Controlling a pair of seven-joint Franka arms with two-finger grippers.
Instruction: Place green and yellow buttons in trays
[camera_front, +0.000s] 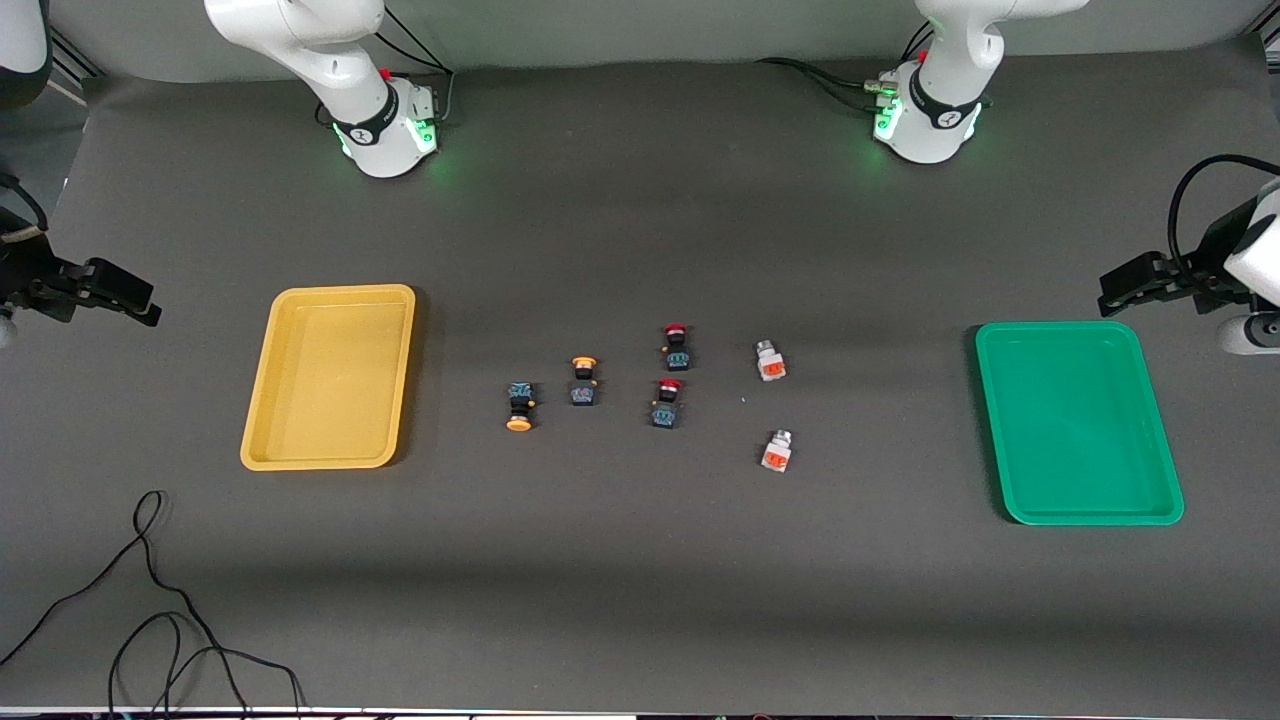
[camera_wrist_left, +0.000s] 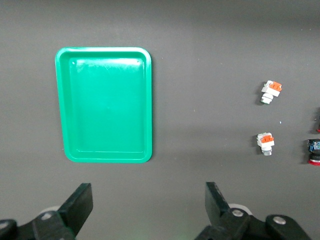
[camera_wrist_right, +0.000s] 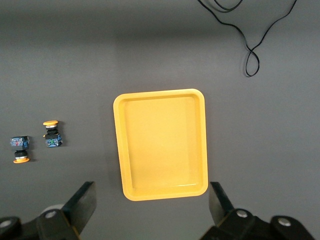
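Note:
The yellow tray (camera_front: 330, 380) lies toward the right arm's end of the table and the green tray (camera_front: 1075, 430) toward the left arm's end; both hold nothing. Between them lie two black switches with yellow-orange caps (camera_front: 520, 406) (camera_front: 584, 381) and two white-grey switches with orange ends (camera_front: 769, 360) (camera_front: 778, 450). My right gripper (camera_front: 135, 298) hangs open and empty beside the yellow tray (camera_wrist_right: 162, 145), with both yellow-capped switches (camera_wrist_right: 51, 135) (camera_wrist_right: 20, 149) in its view. My left gripper (camera_front: 1115, 285) hangs open and empty beside the green tray (camera_wrist_left: 105, 105), with both white-grey switches (camera_wrist_left: 271, 91) (camera_wrist_left: 265, 143) in its view.
Two black switches with red caps (camera_front: 676, 346) (camera_front: 666, 402) lie between the yellow-capped and the white-grey ones. A loose black cable (camera_front: 150, 560) runs over the table's near corner at the right arm's end; it also shows in the right wrist view (camera_wrist_right: 250, 40).

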